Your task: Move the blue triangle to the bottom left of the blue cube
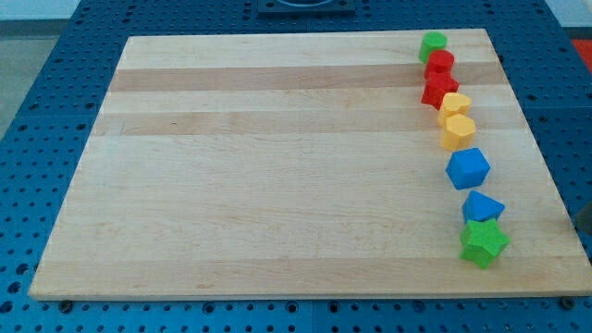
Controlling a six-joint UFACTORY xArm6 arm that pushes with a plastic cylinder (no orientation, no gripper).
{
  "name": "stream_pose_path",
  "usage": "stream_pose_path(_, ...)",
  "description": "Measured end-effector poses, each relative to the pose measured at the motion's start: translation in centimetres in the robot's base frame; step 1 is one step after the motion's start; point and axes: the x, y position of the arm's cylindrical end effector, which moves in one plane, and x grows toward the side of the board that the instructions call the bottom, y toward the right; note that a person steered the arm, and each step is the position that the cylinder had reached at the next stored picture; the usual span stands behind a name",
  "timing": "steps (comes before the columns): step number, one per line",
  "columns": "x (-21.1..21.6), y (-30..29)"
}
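The blue triangle [482, 206] lies near the counter's [277, 166] right edge, just nearer than the blue cube [468, 168] and touching the green star [485, 243]. My tip is out of view, so its state cannot be told.

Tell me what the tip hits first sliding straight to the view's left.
Only a dark sliver at the view's right edge shows, likely my tip, off the board. Going straight left, it would probably meet the blue triangle first, or the green star just below it. The line is too close to call.
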Motion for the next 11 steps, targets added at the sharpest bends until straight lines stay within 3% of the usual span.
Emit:
stream_pose_path(4,-0.4,-3.9)
stream_pose_path(5,-0.4,-9.7)
stream_pose_path(8,-2.1,-18.8)
stream_pose_path(11,-4.0,-19.1)
